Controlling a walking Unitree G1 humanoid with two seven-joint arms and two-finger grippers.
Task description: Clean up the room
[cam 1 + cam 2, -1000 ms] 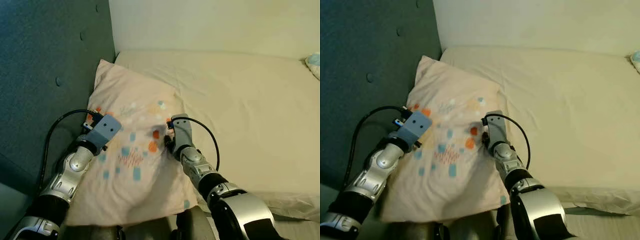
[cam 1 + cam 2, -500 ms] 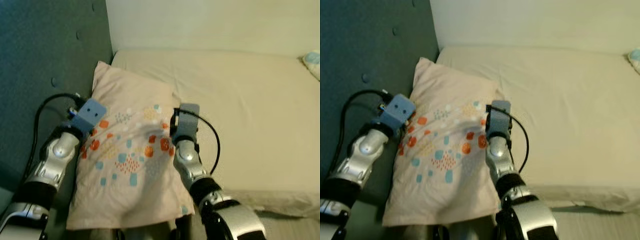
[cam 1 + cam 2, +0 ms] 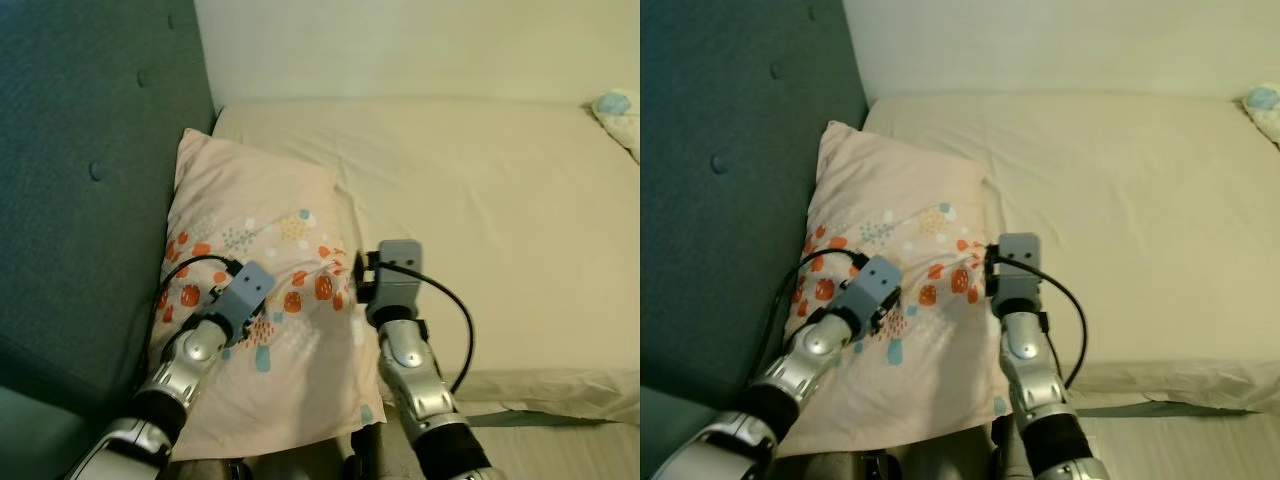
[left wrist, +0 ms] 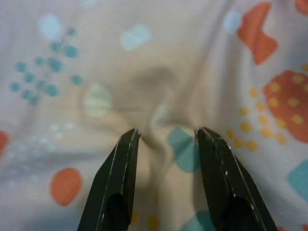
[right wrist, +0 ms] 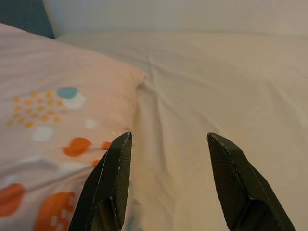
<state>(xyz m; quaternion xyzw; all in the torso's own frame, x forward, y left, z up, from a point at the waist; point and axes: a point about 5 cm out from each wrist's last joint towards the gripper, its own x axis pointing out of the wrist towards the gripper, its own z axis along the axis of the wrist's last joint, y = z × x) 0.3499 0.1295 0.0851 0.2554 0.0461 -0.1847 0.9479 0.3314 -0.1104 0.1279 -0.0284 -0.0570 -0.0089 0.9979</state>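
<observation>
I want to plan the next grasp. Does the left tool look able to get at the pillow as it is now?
Probably yes. The left tool is open and its fingertips already press into the pillow, with a fold of fabric between them and nothing in the way.

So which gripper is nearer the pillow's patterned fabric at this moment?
Left. The left gripper presses its open fingertips into the pillow, bunching a fold between them. The right gripper hangs open over the pillow's edge, by the mattress.
</observation>
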